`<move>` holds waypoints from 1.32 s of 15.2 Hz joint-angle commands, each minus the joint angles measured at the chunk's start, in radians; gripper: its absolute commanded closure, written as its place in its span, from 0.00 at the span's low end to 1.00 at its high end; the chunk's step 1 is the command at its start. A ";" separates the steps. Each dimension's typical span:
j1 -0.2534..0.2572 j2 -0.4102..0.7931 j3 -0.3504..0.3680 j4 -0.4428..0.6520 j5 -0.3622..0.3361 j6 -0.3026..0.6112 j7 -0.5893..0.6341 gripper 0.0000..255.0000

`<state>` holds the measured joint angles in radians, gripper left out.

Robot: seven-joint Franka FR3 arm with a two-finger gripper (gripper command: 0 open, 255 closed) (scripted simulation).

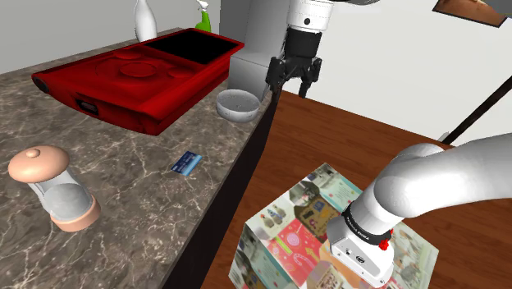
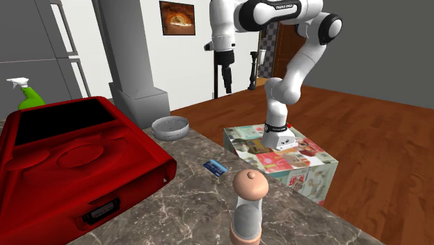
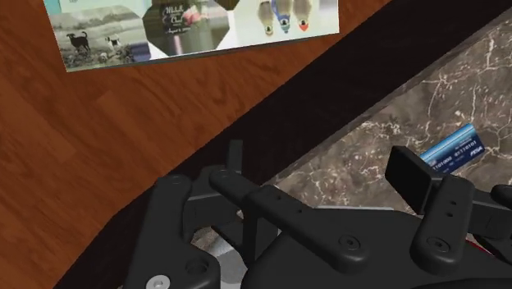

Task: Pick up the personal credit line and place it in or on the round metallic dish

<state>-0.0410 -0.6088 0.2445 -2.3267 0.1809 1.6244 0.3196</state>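
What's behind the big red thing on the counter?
Behind the red case stand a white bottle and a green spray bottle. You can see their tops. The case covers their bottoms, so what they stand on is hidden.

Exterior views face oppositely; both share the counter (image 1: 131, 176) (image 2: 188, 209)

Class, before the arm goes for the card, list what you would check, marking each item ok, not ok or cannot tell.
1. The gripper is open and empty: ok.
2. The blue card lies flat on the counter with nothing on it: ok.
3. The gripper is above the card: not ok; it hangs over the counter's edge, off to one side.
4. The bowl is upright and empty: ok.
5. The card's edge can be pinched: cannot tell.
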 commanded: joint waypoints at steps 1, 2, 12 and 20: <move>-0.003 0.043 0.032 -0.005 0.050 0.025 0.088 0.00; -0.004 0.066 0.047 -0.004 0.073 0.038 0.129 0.00; -0.007 0.358 0.180 0.051 0.281 0.227 0.505 0.00; 0.014 0.647 0.242 0.158 0.397 0.425 0.757 0.00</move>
<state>-0.0300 0.0003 0.4817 -2.1825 0.5636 2.0219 1.0456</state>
